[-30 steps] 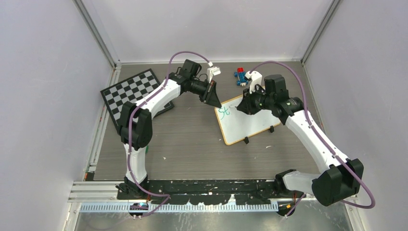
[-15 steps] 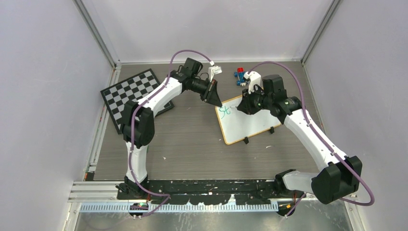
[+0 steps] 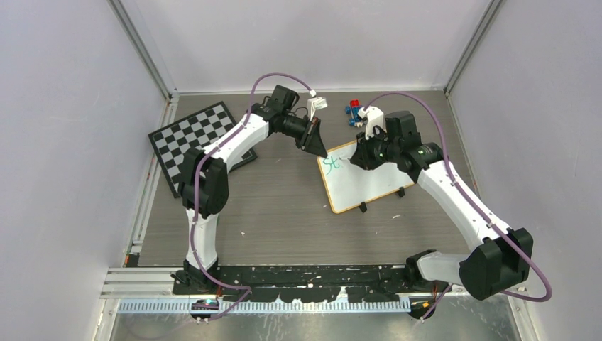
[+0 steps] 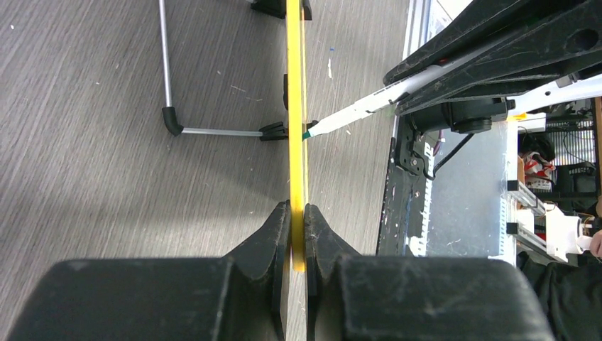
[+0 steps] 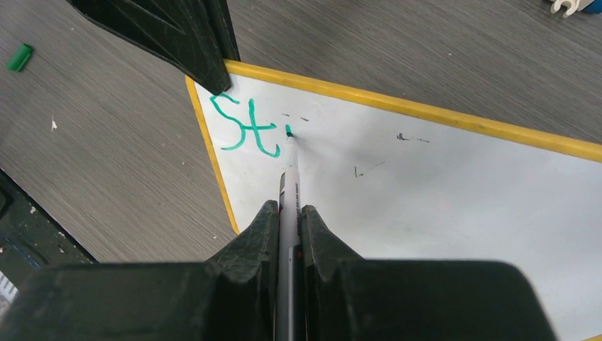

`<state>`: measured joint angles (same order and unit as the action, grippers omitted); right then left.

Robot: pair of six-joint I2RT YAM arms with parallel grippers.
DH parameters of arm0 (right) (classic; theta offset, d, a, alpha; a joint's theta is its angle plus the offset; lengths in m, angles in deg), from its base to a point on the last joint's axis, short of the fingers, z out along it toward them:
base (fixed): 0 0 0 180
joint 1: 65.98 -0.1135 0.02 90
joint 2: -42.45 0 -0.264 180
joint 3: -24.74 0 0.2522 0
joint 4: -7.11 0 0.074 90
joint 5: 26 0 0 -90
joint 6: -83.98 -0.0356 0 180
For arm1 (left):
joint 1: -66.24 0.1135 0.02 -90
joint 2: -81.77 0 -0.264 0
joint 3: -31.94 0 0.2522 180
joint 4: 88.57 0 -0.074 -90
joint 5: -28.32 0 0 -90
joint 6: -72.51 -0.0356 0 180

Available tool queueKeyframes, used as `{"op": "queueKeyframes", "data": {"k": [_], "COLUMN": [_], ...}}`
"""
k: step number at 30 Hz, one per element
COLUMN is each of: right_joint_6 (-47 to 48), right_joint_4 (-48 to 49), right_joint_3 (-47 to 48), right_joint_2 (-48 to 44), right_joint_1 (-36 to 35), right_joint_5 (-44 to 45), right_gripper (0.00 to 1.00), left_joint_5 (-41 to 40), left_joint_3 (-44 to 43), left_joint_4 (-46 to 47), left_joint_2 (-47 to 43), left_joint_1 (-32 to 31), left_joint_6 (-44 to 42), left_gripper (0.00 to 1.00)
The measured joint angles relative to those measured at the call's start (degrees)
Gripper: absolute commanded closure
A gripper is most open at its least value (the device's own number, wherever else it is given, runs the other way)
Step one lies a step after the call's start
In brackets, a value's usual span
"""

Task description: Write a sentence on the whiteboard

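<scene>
The whiteboard (image 3: 365, 181) stands tilted on the table, seen edge-on as a yellow strip (image 4: 295, 106) in the left wrist view. My left gripper (image 3: 321, 152) (image 4: 297, 207) is shut on the board's upper left corner. My right gripper (image 3: 357, 158) (image 5: 287, 209) is shut on a white marker (image 5: 289, 181) (image 4: 358, 108), whose green tip touches the board. The sentence (image 5: 245, 128) reads "St" in green, with a small fresh mark right of the "t". The left gripper's fingers (image 5: 177, 35) cover that corner of the frame.
A black-and-white checkerboard (image 3: 195, 138) lies at the far left. Red and blue items (image 3: 353, 112) sit behind the board. A green cap (image 5: 19, 57) lies on the table to the left. The board's wire stand (image 4: 165, 71) rests on the grey table.
My right gripper has shifted slightly down along the board with the marker. The left arm and the board have stayed put.
</scene>
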<state>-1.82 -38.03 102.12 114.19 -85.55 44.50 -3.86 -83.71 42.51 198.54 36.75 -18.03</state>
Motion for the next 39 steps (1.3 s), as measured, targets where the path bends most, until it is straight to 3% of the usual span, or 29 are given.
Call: {"op": "queueKeyframes", "data": {"k": [39], "right_joint_6": [-1.5], "right_joint_4": [-1.7], "right_joint_3": [-0.2], "right_joint_2": [0.3], "right_joint_1": [-0.2], "right_joint_5": [1.4], "right_gripper": [1.0], "left_joint_5": [-0.4], "left_joint_3": [-0.1], "left_joint_4": [-1.1], "left_joint_2": [0.0], "left_joint_1": [0.2], "left_joint_6": [-1.6], "left_gripper": [1.0]}}
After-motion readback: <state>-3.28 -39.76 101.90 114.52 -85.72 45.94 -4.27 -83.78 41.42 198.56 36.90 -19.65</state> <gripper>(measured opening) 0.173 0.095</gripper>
